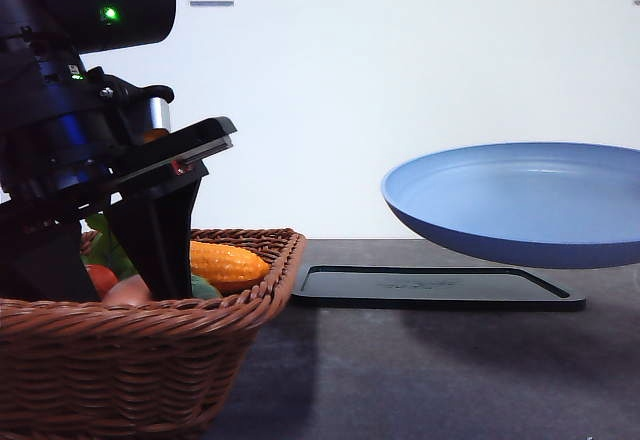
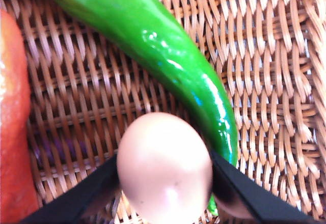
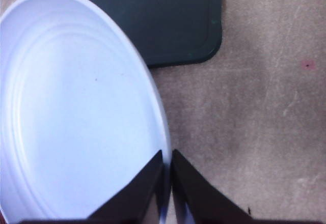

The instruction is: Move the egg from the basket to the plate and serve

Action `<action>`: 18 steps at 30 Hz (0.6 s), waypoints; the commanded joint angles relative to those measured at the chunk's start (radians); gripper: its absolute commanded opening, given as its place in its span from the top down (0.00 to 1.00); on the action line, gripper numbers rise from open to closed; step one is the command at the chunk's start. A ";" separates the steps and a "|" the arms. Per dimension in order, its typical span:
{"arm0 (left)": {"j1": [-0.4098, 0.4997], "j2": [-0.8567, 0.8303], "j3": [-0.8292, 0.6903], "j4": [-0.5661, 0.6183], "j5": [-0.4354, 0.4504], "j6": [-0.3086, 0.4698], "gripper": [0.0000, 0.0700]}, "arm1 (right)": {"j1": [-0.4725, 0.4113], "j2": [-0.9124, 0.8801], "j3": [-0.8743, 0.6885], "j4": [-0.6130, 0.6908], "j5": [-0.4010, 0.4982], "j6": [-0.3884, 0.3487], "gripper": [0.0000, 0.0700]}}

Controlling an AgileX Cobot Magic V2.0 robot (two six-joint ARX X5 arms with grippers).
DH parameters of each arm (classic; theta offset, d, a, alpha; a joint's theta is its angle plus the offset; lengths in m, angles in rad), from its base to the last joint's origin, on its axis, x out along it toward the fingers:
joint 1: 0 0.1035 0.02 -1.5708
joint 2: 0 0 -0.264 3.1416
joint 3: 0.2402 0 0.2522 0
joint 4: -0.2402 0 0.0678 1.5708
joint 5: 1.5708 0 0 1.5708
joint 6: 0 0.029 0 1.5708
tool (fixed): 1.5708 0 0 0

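**Egg pinched in the basket, plate held aloft**

Nearest, in the brown woven wicker basket (image 1: 150, 360), the left pincer (image 2: 165, 188) pinches the one smooth pinkish-brown egg (image 2: 164, 168) across its sides: likely light, slippery and fragile, best gripped gently at its widest girth. Beside it lies one glossy green pepper (image 2: 168, 66). Farther off, the right pincer (image 3: 167, 180) clamps the rim of the one round blue plate (image 1: 520, 200) above one flat black tray (image 1: 430, 288) on the table (image 1: 420, 380).

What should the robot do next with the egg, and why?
Probably lift it straight up. The left gripper has its fingers against both sides of the egg, still down in the basket, while the right gripper holds the empty plate in the air.
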 commanded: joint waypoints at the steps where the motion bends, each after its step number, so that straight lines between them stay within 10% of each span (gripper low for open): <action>1: -0.009 0.016 0.015 0.009 -0.006 0.023 0.68 | 0.001 0.003 0.012 0.013 -0.006 0.000 1.00; 18: -0.014 -0.220 0.069 0.023 -0.077 0.062 0.78 | 0.010 0.004 0.012 0.013 -0.082 0.024 1.00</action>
